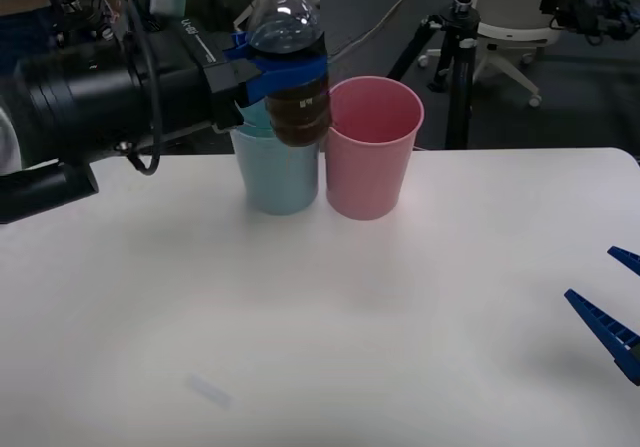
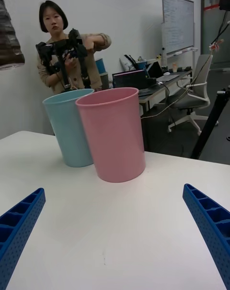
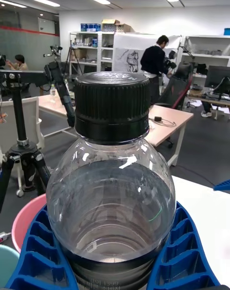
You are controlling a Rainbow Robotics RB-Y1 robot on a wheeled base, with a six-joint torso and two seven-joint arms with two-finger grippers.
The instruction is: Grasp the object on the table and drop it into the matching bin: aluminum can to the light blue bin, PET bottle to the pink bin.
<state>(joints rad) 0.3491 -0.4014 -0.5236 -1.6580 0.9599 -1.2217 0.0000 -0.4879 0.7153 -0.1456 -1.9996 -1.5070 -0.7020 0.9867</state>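
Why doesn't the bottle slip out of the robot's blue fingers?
The left gripper squeezes the PET bottle with ribbed fingers, which probably grip well. The smooth plastic might otherwise be slippery. Dark liquid inside likely makes it heavy for its size.

Place: office-lab | cues: desks [image 3: 167, 120], whiteboard [image 2: 177, 23], shelving [image 3: 93, 48], camera tripods [image 1: 455, 57], office chairs [image 2: 194, 96]

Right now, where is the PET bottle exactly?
In the front view the PET bottle is off the table, clamped in the left gripper at the back left, above the light blue bin and just left of the pink bin.
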